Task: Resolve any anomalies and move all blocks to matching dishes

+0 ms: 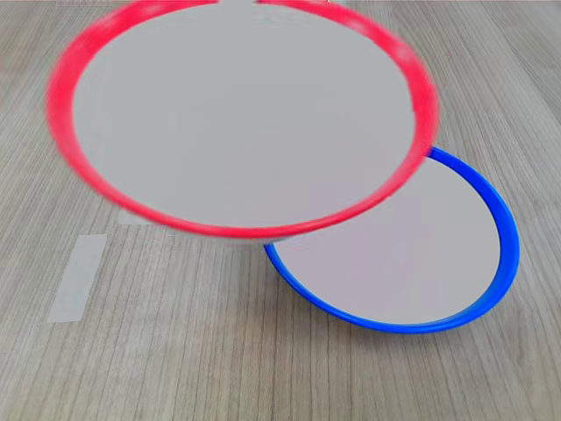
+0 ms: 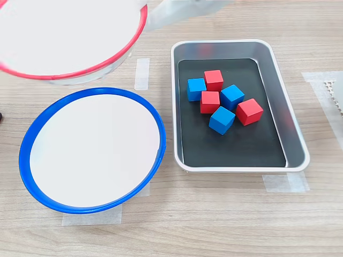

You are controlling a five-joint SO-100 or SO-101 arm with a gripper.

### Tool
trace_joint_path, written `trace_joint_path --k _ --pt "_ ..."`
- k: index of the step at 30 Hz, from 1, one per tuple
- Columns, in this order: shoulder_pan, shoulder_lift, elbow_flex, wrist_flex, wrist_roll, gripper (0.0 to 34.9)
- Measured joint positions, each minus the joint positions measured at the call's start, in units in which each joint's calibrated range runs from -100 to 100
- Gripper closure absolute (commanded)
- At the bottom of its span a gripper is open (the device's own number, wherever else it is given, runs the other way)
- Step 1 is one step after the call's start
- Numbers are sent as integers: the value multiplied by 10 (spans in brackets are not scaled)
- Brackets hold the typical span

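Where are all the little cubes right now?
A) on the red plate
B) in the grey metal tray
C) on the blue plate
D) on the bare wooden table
B: in the second exterior view all six cubes, three red and three blue, sit clustered in the grey metal tray, while the blue plate and red plate hold none.

Six blocks are counted: three red blocks and three blue blocks. Two dishes are seen, one red-rimmed dish, one blue-rimmed dish. One tray is present.
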Motion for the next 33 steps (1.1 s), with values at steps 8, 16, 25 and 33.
trace_joint_path --k 8,16,25,33 --pt "113 93 4 -69 36 349" --pt "134 159 15 -124 45 349" --pt "161 160 31 -117 64 349" --pt "156 32 123 -90 114 298"
